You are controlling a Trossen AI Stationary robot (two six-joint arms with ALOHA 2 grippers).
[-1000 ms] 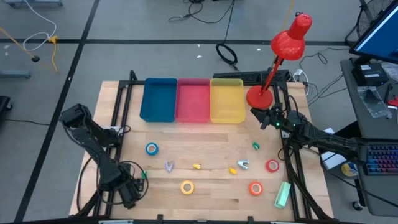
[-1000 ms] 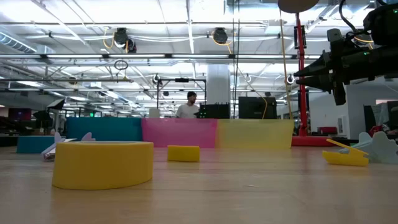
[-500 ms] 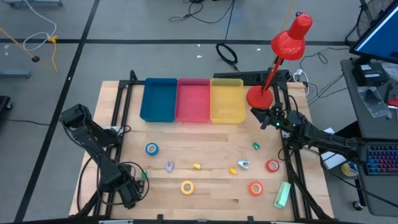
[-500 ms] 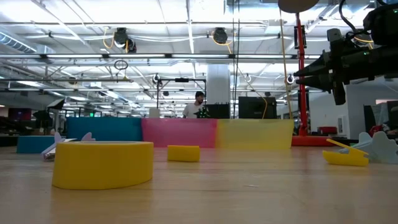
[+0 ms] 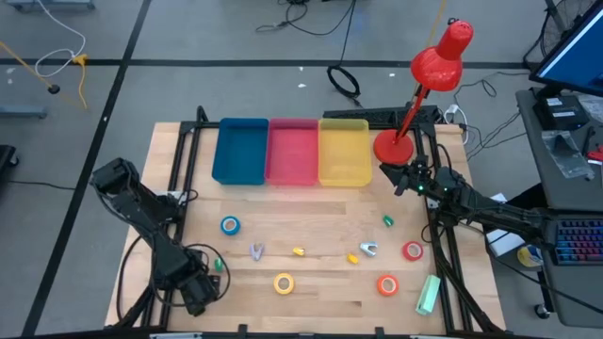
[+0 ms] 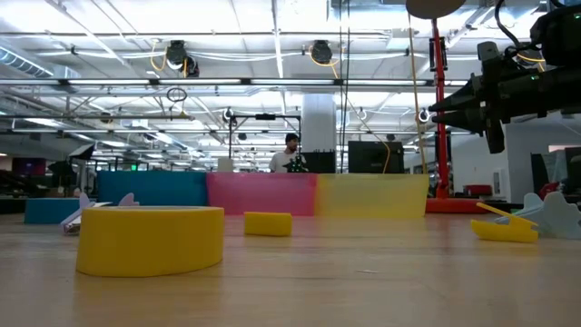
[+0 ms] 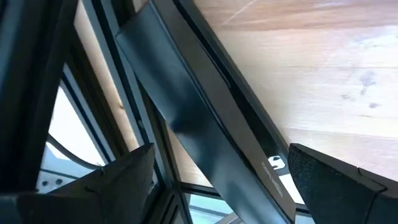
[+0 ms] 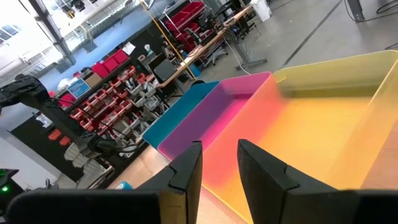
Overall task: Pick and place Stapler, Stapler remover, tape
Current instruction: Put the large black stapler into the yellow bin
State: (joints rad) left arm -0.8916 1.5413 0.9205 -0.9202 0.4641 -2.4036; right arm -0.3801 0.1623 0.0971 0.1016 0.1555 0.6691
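My right gripper (image 5: pixel 394 177) is hovering with its fingers only a little apart and grasping nothing, just beside the yellow bin (image 5: pixel 344 151), while the tape rolls and the pale green stapler (image 5: pixel 429 294) are lying on the table toward the near edge from it. The red tape roll (image 5: pixel 412 250) is sitting nearer to this arm than to the other. My left gripper (image 5: pixel 200 294) is waiting wide open at the near left corner, with the small green piece being the closest to it.
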